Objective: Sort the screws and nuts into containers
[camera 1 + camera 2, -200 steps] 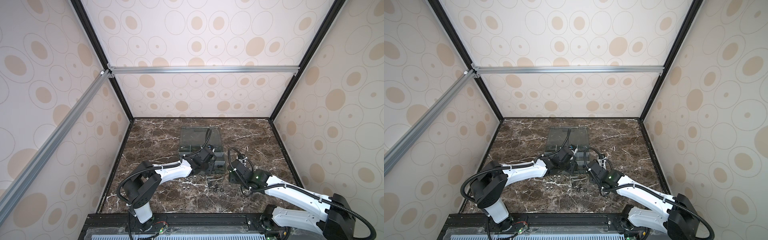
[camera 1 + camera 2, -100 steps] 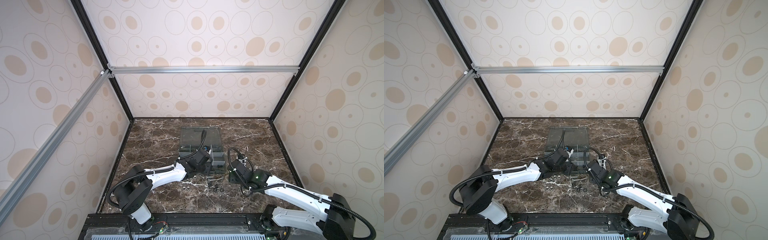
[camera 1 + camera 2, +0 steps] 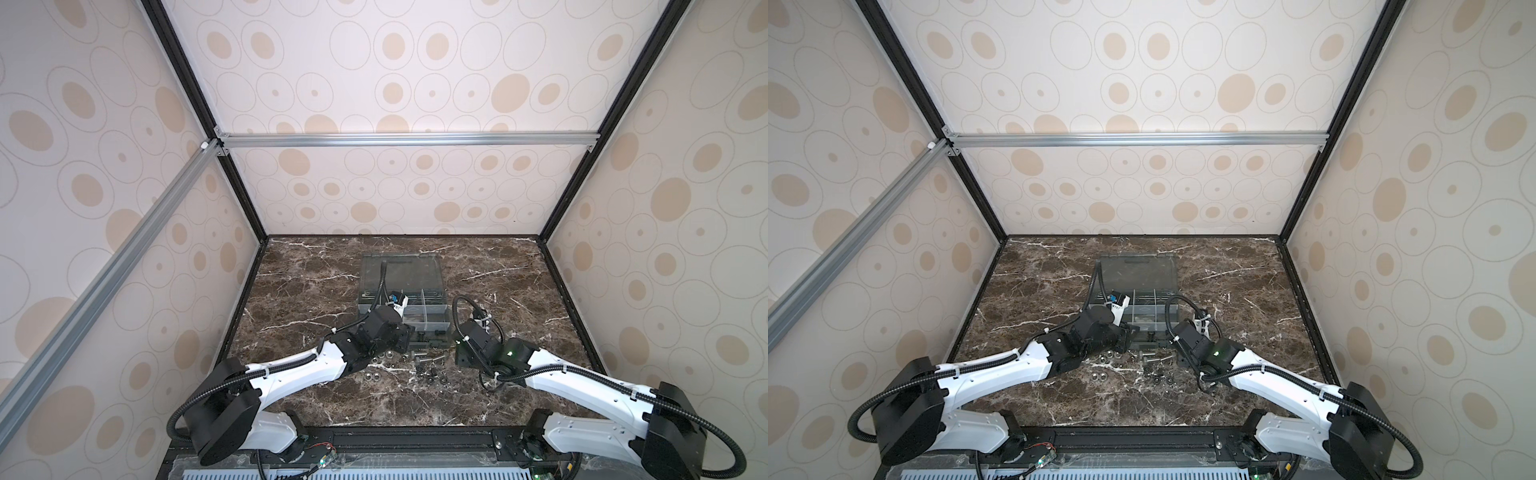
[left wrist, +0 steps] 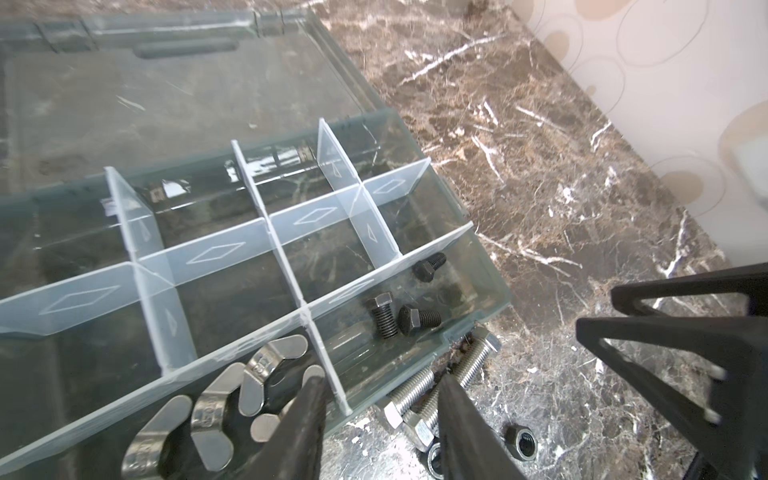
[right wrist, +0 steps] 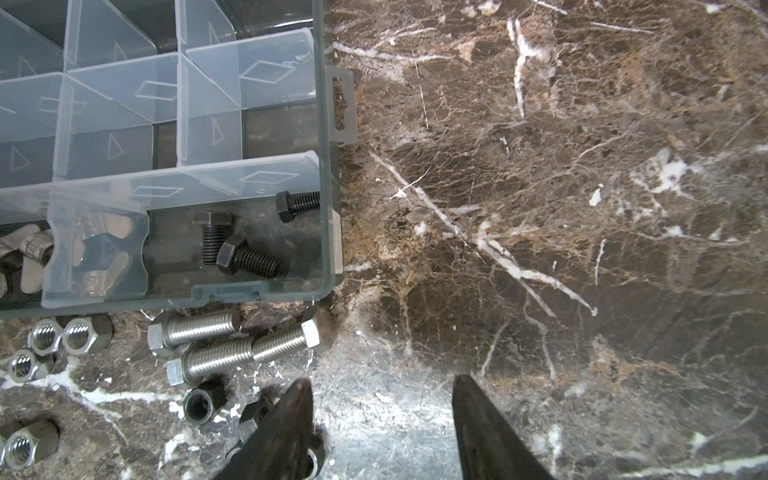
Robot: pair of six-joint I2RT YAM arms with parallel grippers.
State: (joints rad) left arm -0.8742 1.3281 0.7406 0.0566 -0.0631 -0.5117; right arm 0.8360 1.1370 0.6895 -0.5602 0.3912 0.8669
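Black screws (image 5: 239,249): three, in near-right compartment (image 5: 299,253) of box (image 5: 257,291); wing nuts (image 4: 232,399) next left. Silver screws (image 5: 224,340), hex nuts (image 5: 62,336): loose on tabletop (image 5: 540,208) beside it. Left hand (image 4: 380,376), right hand (image 5: 381,380): open, seemingly empty.

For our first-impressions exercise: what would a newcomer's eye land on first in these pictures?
The open organizer box sits mid-table, with three black bolts in a front corner compartment and silver wing nuts next door. Just outside its front wall lie three silver bolts among loose nuts.
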